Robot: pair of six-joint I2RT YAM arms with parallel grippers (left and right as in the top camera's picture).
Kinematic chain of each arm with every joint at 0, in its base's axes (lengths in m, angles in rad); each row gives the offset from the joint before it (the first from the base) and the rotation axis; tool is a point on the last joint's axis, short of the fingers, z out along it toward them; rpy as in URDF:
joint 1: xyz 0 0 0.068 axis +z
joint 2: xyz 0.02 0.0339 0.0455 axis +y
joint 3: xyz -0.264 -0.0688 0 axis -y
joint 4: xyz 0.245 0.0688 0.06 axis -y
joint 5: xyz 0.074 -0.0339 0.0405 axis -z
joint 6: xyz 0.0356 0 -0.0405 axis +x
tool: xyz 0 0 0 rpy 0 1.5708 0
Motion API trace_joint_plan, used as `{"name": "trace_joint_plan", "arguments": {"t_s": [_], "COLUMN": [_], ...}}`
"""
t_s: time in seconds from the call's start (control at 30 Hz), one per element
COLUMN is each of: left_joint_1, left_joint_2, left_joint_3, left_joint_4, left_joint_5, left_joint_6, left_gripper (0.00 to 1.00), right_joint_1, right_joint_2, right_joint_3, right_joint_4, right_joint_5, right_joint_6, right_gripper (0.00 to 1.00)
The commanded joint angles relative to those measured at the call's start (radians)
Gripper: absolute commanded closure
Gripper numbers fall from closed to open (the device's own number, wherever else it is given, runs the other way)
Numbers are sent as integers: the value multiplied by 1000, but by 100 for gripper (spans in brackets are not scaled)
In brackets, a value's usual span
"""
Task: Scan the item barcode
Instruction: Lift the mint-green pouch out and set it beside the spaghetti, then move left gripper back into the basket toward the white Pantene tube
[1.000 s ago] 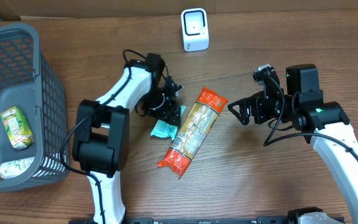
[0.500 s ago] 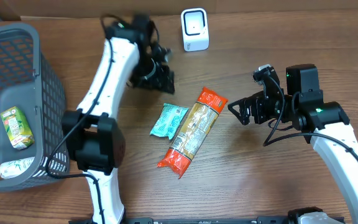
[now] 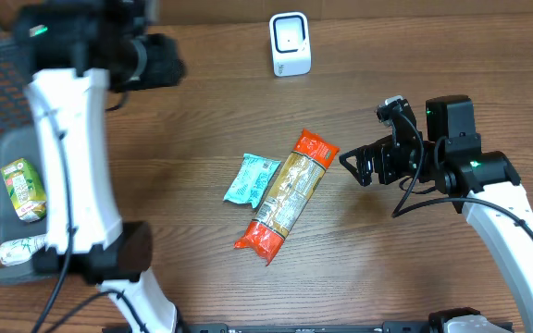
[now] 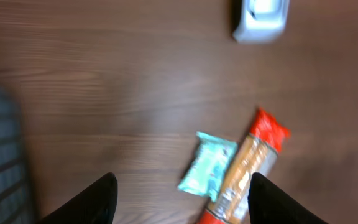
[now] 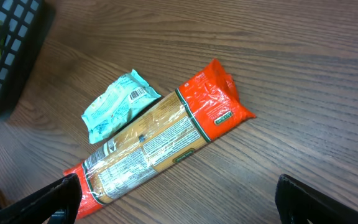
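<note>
A long orange-and-tan pasta package (image 3: 285,194) lies slanted mid-table, and a small teal packet (image 3: 251,178) touches its left side. The white scanner (image 3: 291,43) stands at the back. My left gripper (image 3: 160,63) is raised high at the back left and blurred. In its wrist view it (image 4: 182,208) is open and empty, looking down on the teal packet (image 4: 207,165), the pasta package (image 4: 247,171) and the scanner (image 4: 261,18). My right gripper (image 3: 354,166) hovers just right of the pasta package. It (image 5: 179,208) is wide open above the package (image 5: 160,143), with the teal packet (image 5: 117,106) beyond.
A dark mesh basket (image 3: 35,74) stands at the left edge. Inside it are a green carton (image 3: 24,190) and a bottle (image 3: 17,250). The basket's corner (image 5: 5,50) also shows in the right wrist view.
My left arm has lifted off the teal packet and swung up toward the back left, empty. The packet and pasta package stay put. The right arm has not moved.
</note>
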Motion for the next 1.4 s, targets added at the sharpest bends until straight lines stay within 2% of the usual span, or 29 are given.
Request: {"name": "trace_joint_plan", "arguments": {"t_s": [0.0, 0.27, 0.4, 0.5, 0.57, 0.8, 1.1, 1.13, 1.17, 1.3, 1.37], "left_joint_1": [125, 414, 554, 615, 644, 669, 671, 671, 671, 671, 671], "left_joint_2": [-147, -312, -353, -354, -354, -352, -352, -352, -352, -351, -351], "left_joint_3": [19, -140, -299, -410, -493, -770, -1043, -1086, -1112, -1206, -1250], "left_joint_4": [-6, -6, -5, -1, 26, 201, 393, 427, 447, 535, 589], "left_joint_5": [-105, -135, -215, -302, -332, -344, -422, -431, -438, -457, -472], "left_joint_6": [-101, -208, -346, -493, -569, -579, -642, -642, -642, -642, -641], "left_gripper": [39, 38, 39, 40, 54, 53, 34, 25, 20, 4, 0], "right_joint_1": [-1, -1, -1, -1, -1, -1, -1, -1, -1, -1, -1], "right_joint_2": [-4, -4, -4, -4, -4, -4, -4, -4, -4, -4, -4], "right_joint_3": [19, 19, 19, 19, 19, 19, 19, 19, 19, 19, 19], "right_joint_4": [6, 6, 5, 3, 2, 0, -13, -13, -13, -13, -13], "right_joint_5": [1, 1, 1, 1, 1, 1, 2, 2, 2, 1, 1], "right_joint_6": [3, 3, 3, 3, 3, 3, 3, 3, 3, 3, 3], "right_gripper": [0, 0, 0, 0, 0, 0, 0, 0, 0, 0, 0]}}
